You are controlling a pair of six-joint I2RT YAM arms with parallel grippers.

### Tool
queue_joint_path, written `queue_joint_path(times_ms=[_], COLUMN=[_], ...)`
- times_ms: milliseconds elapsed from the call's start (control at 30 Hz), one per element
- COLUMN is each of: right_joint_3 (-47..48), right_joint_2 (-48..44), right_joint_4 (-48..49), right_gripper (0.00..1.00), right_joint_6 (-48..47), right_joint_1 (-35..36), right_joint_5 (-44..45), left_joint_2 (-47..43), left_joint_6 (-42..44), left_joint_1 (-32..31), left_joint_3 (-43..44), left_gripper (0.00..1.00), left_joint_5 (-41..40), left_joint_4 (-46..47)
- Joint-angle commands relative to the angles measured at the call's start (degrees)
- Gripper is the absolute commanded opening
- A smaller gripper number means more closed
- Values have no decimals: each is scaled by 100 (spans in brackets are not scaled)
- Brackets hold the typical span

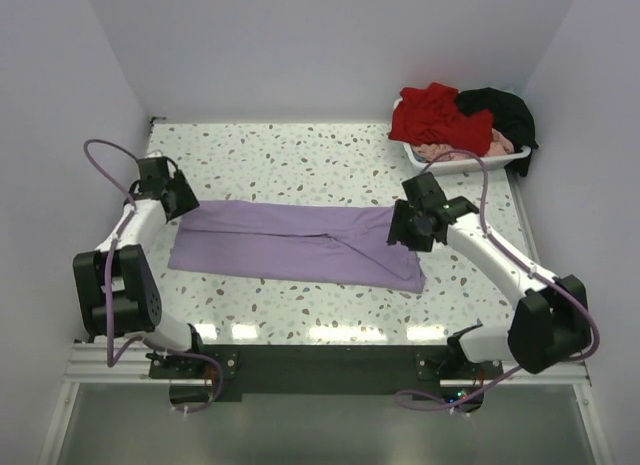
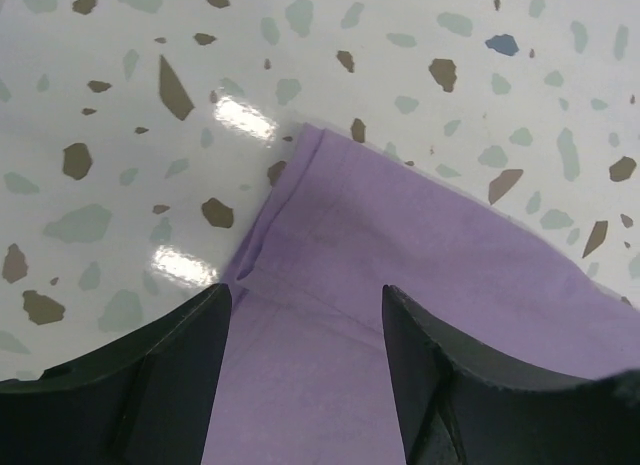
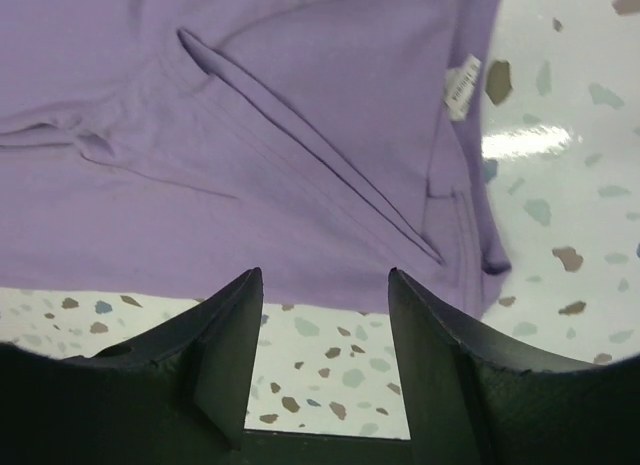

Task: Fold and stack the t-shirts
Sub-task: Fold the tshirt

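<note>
At left, part-open left pincer [image 2: 305,297] over a corner of the lavender t-shirt [image 1: 290,247], folded flat mid-bench [image 1: 300,155]. Part-open right pincer [image 3: 325,285] over its right end. Far right: red t-shirt [image 1: 432,115], black t-shirt [image 1: 503,110], pink t-shirt [image 1: 447,153] heaped in white tray [image 1: 418,158].

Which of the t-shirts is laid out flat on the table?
The lavender t-shirt, spread flat on the table. The red t-shirt, black t-shirt and pale pink t-shirt lie bunched in the white tray.

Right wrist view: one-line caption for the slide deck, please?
Open right gripper over an edge of the lavender t-shirt, white tag showing, on the speckled table.
</note>
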Motion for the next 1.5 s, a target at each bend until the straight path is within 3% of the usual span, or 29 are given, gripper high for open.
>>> queue_joint_path(times_ms=[0,300,633,1100,1133,1267,1467], right_joint_3=[454,1386,2195,1694,1694,1694,1633], right_joint_2=[570,2469,3481,3139,3139,3069,2612], right_joint_4=[682,1728,1703,1474,1465,1386,1211], right_gripper=[56,51,49,32,29,0,0], right_joint_6=[-189,-320,-487,-470,-470,-417,-303], right_joint_1=[42,59,68,226,235,297,489], right_joint_5=[-302,-822,-980,-1050,-1077,-1068,-910], left_joint_2=[160,1198,1559,1436,1427,1409,1392], left_joint_6=[-124,-195,-177,-71,-71,-36,17], left_joint_1=[-354,-549,-479,-399,-391,-338,-277], left_joint_3=[54,617,802,495,477,380,389], left_gripper=[67,67,66,66,66,66,66], left_joint_5=[301,758,749,723,740,749,776], left_joint_4=[310,574,644,626,626,644,565])
